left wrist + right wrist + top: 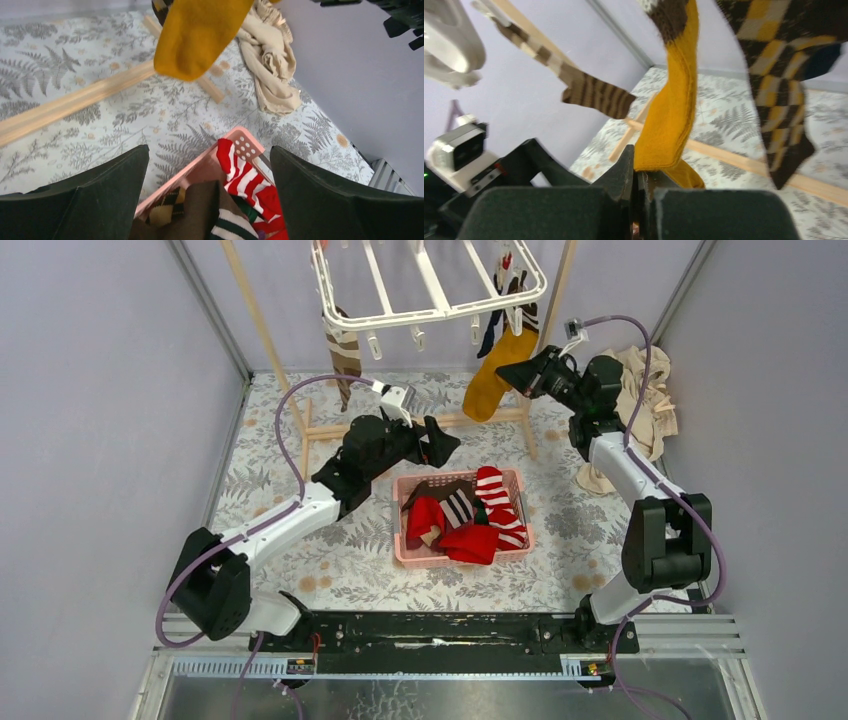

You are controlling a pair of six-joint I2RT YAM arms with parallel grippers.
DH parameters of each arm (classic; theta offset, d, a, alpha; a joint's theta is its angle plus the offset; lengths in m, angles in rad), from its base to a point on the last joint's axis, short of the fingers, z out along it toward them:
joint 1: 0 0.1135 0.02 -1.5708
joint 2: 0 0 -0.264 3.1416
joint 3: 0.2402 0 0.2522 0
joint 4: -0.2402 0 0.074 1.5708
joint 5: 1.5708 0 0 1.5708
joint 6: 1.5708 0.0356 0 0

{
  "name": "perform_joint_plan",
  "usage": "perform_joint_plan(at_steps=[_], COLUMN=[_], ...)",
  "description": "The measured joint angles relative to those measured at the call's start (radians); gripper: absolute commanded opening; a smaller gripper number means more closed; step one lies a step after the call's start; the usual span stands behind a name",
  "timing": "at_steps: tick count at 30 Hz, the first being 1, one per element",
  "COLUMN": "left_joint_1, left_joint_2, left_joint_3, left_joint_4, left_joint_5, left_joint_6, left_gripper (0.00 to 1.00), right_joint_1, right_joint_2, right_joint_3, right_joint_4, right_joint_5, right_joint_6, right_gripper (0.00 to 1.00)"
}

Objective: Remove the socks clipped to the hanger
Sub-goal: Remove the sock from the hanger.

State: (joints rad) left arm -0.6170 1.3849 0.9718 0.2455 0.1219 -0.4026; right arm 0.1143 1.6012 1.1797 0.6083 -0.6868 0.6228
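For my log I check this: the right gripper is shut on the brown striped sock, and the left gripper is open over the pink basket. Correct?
One mistake. The right wrist view shows the right gripper shut on the mustard-yellow sock; the brown striped sock hangs free, apart from it. The left gripper is indeed open over the pink basket.

On hanger (430,312), mustard sock (488,385) — right tool (503,370) beside

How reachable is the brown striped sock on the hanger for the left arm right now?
Probably yes. The left tool is open and empty above the pink basket; the brown striped sock hangs free from the hanger with nothing between. The right tool pinches the mustard sock, well aside.
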Motion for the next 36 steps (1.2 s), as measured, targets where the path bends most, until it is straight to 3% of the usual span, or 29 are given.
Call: perform_joint_plan(at_steps=[15,23,31,36], left_joint_1=[0.089,0.171,0.174,0.161], left_joint_2=[0.140,0.286,0.404,0.442], left_joint_3=[-0.074,-0.044,0.082,0.111], left_joint_4=[0.468,0.687,0.906,0.951], left_joint_5=[0.173,0.348,0.505,0.550], left_joint_6=[0.011,-0.120,-0.278,-0.320], left_gripper=[0.98,0.98,0.99,0.99], right_joint_1=[-0.019,-0.019,-0.019,-0.019], right_joint_2=[-0.037,-0.076,-0.076,-0.076], right_joint_3=[0.001,0.001,-0.025,-0.034], right_joint_4=[0.152,0.200,0.297,0.326], right_joint_5=[-0.259,-0.314,-0.346,-0.354], right_joint_6=[0.390,0.473,0.564,0.593], right_gripper=[0.00,0.00,0.00,0.00])
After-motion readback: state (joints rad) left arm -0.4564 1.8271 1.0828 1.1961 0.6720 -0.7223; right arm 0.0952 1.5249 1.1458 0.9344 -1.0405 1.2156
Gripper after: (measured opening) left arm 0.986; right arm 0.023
